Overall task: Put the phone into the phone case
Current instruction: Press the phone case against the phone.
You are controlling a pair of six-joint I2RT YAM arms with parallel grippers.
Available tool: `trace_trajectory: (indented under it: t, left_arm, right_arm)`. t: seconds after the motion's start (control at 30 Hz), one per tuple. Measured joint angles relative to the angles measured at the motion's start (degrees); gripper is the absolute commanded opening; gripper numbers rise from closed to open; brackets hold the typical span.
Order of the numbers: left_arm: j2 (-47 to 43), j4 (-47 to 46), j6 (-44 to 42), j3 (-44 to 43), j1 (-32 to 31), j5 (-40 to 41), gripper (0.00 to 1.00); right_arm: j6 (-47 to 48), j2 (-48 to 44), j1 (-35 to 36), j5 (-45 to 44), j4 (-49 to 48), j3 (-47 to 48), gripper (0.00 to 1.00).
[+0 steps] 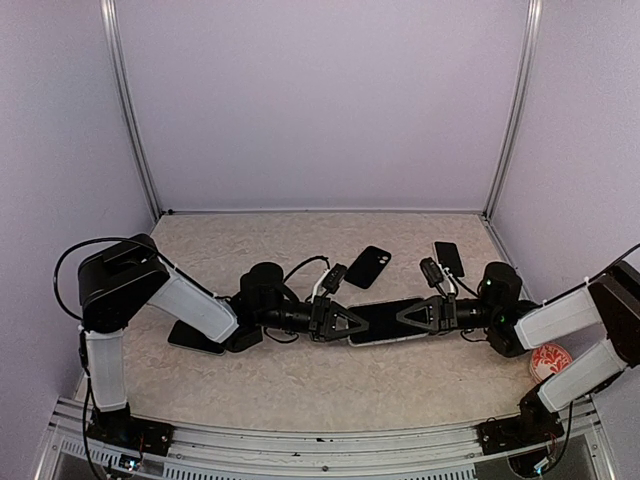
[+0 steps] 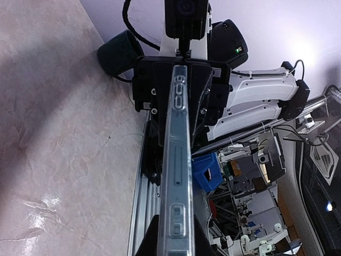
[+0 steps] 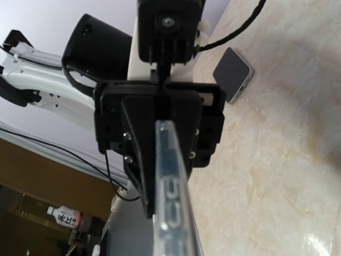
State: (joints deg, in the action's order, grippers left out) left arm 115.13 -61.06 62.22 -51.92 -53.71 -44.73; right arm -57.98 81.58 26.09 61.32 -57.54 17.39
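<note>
I have the phone case (image 1: 386,322) strung between the two arms in the middle of the table (image 1: 300,385). In the overhead view its long axis runs roughly from 9 o'clock to 3 o'clock, with the right end tipped a little toward 2. The broad face is turned up at the overhead camera.

The left gripper (image 1: 352,322) is clamped on the 9 o'clock end and the right gripper (image 1: 412,315) on the 3 o'clock end. The two sets of jaws point straight at each other along the case. The case hangs well above the table.

From above it reads as a dark rectangle with a thin pale rim and rounded corners. From the left wrist I see it edge-on (image 2: 178,160): a pale grey, translucent strip with moulded button shapes, running away to the right gripper (image 2: 181,80) at 12 o'clock. My own fingers (image 2: 148,246) pinch it at 6 o'clock. The right wrist shows the same glassy edge (image 3: 171,181) leading up to the left gripper (image 3: 160,125). I cannot make out which end has the camera cutout.

A black phone (image 1: 368,267) case lies on the table at 12 o'clock of the held case. A black phone (image 1: 449,258) lies toward 1 o'clock.
</note>
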Motion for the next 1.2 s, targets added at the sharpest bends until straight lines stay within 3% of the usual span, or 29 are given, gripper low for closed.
trace_trajectory:
  t: [0.2,0.4,0.77,1.2]
  left_arm:
    - [0.0,0.2,0.7,0.0,0.0,1.1,0.0]
    - [-1.4,-0.6,1.2,2.2,0.8,4.0,0.0]
    - [-5.9,-7.3,1.8,5.8,1.8,9.5,0.0]
    - [-5.9,-18.1,3.5,8.9,1.4,15.0,0.0]
  right_arm:
    - [3.4,-1.0,0.0,-1.5,5.0,1.1,0.52]
    - [9.2,-7.5,0.0,-7.0,15.8,3.2,0.66]
    - [13.0,-18.1,-0.7,-17.0,26.5,3.7,0.7]
    - [7.8,-17.6,-0.1,-15.3,18.9,1.4,0.69]
